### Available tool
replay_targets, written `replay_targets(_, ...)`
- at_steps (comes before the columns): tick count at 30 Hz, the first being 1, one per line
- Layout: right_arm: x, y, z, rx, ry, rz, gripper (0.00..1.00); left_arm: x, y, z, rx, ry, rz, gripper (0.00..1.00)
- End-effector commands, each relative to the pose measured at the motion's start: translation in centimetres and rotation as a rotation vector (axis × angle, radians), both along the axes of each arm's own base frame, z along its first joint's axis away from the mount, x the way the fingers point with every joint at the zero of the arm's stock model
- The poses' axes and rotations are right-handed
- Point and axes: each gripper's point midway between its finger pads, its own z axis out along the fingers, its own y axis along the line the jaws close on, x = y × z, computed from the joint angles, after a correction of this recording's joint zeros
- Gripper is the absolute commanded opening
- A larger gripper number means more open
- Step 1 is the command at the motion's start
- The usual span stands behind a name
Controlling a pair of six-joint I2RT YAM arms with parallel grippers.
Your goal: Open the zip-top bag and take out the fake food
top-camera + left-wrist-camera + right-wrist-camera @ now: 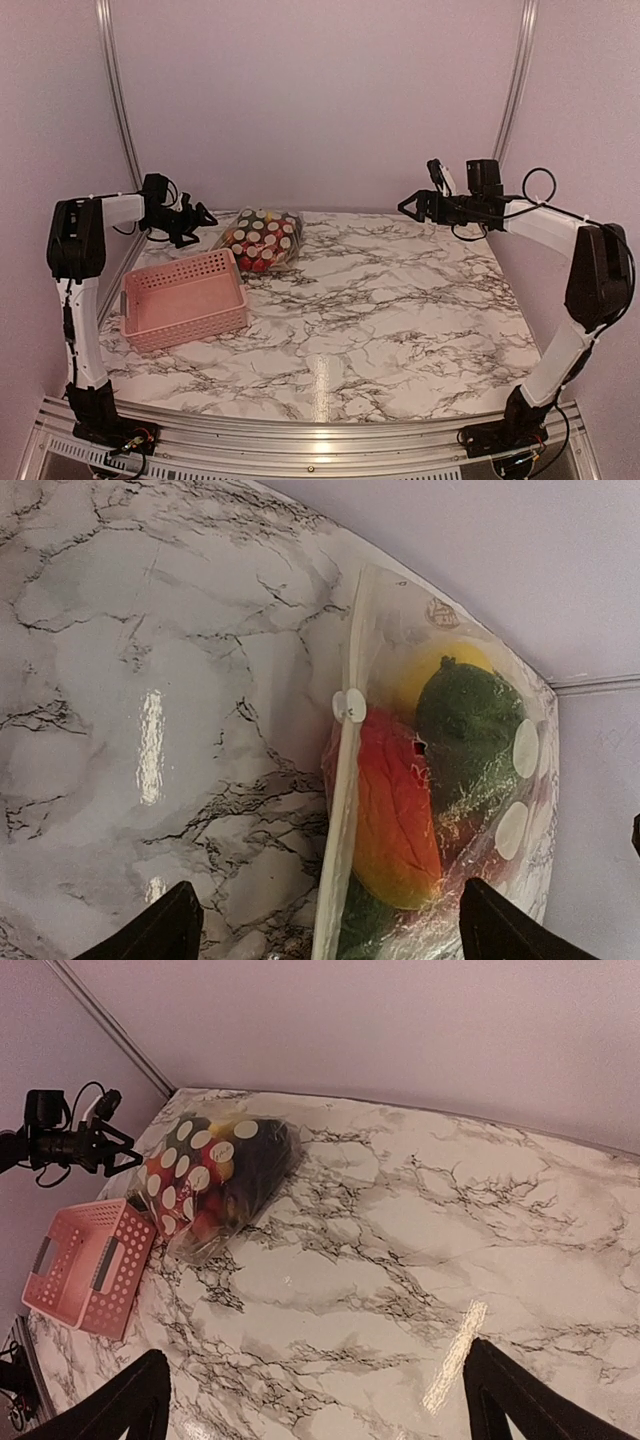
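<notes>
Top external view: a clear zip-top bag [262, 240] packed with fake food [395, 820] lies at the back left of a marble table [400, 310].

The bag's spotted face is up, and red, yellow, green and dark pieces show through the plastic. In the left wrist view its zip strip [335, 810] runs along one edge. A pink basket [190, 322] sits just beside the bag, to its near left. The left jaws are spread wide and hover just left of the bag, not touching it. The right jaws, also spread wide, hang above the table's back right, well apart from the bag and pointing toward it.
</notes>
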Motion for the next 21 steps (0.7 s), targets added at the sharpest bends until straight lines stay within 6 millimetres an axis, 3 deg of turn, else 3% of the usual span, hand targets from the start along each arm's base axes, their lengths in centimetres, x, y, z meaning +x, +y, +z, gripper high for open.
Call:
replay_targets(1, 0.5, -0.1, 0.8, -0.002, -0.011, 0.019, 0.99, 1.1, -1.5, -0.9, -0.079, -0.014, -0.054, 0.89)
replay_targets(9, 1.0, 0.1, 0.5, 0.005, 0.002, 0.028, 0.99, 1.1, -4.3, -4.2, -0.148, 0.041, -0.146, 0.77)
replay_targets(14, 1.2, 0.0, 0.2, 0.004, 0.009, 0.020, 0.99, 1.3, -6.8, -3.0, -0.239, 0.005, -0.211, 0.62)
replay_targets(21, 1.5, 0.0, 0.3, 0.000, 0.009, 0.016, 0.99, 1.8, -9.6, -1.3, -0.332, -0.032, -0.260, 0.30)
